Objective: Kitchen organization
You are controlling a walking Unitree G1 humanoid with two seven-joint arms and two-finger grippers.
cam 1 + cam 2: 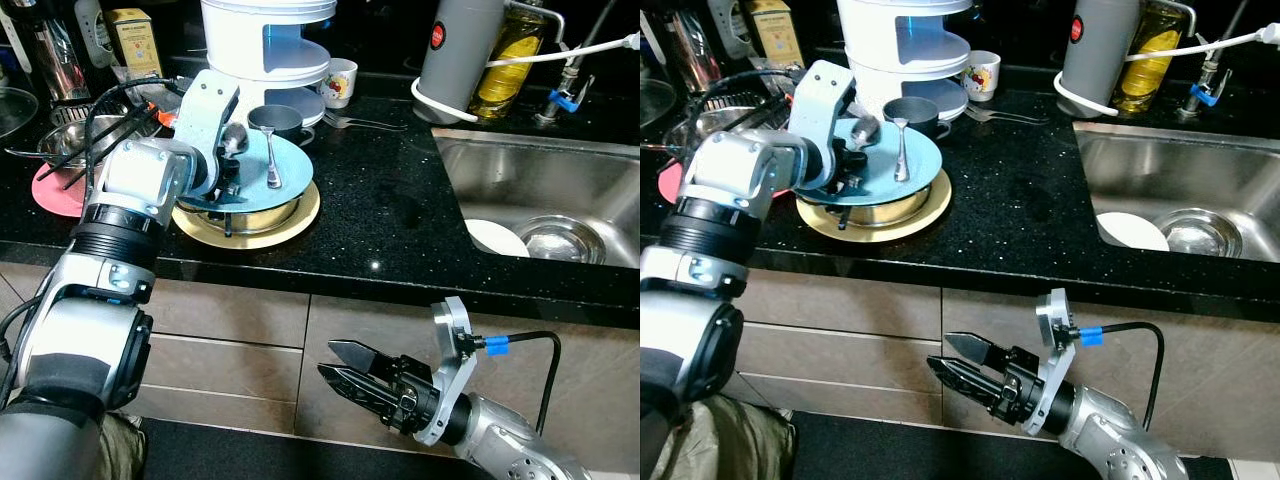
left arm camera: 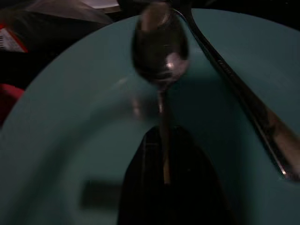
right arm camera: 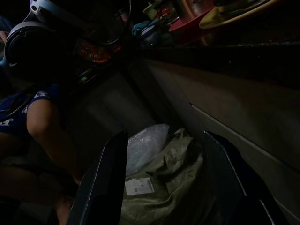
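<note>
The left claw (image 2: 164, 154) is closed on the handle of a spoon (image 2: 161, 56), holding it just above the teal plate (image 1: 290, 170) on the black counter (image 1: 390, 210); a second spoon (image 1: 272, 160) lies on that plate, which sits on a steel bowl (image 1: 250, 213) atop a yellow plate (image 1: 300, 215); the claw's fingertips are hidden behind its wrist in the eye views; the right claw (image 1: 345, 365) hangs open and empty before the cabinet fronts (image 1: 240, 320); its wrist view is dark, showing crumpled bags (image 3: 164, 178) dimly.
</note>
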